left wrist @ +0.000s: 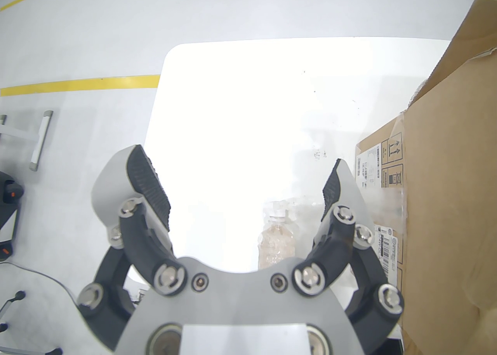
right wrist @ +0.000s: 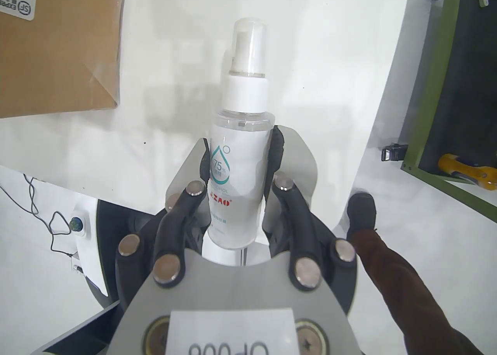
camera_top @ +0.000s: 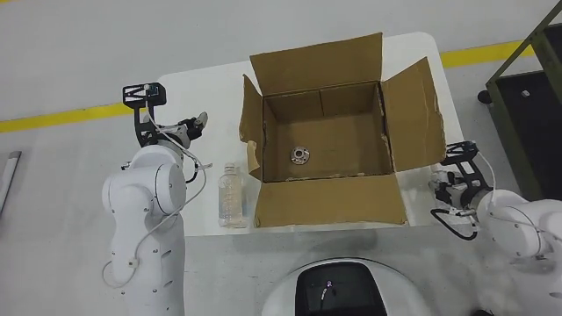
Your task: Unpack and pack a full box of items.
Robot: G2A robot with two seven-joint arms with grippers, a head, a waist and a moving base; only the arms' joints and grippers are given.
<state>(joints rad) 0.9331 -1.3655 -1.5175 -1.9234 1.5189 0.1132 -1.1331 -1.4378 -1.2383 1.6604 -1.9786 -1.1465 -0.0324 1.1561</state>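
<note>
Left gripper (left wrist: 237, 162) fingers spread wide over the table (camera_top: 211, 88), near plastic water bottle (camera_top: 232, 195) beside open cardboard box (camera_top: 320, 103). Right gripper (right wrist: 240, 154) clamps spray bottle (right wrist: 238, 131).

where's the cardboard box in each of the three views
Top view: cardboard box at the middle of the white table, flaps open, clear bottle lying beside it.
Left wrist view: cardboard box wall beside that bottle, past the open left hand.
Right wrist view: a cardboard box wall, apart from the spray bottle in the right hand.
Shared landmark: the white table, under the box in all three.
</note>
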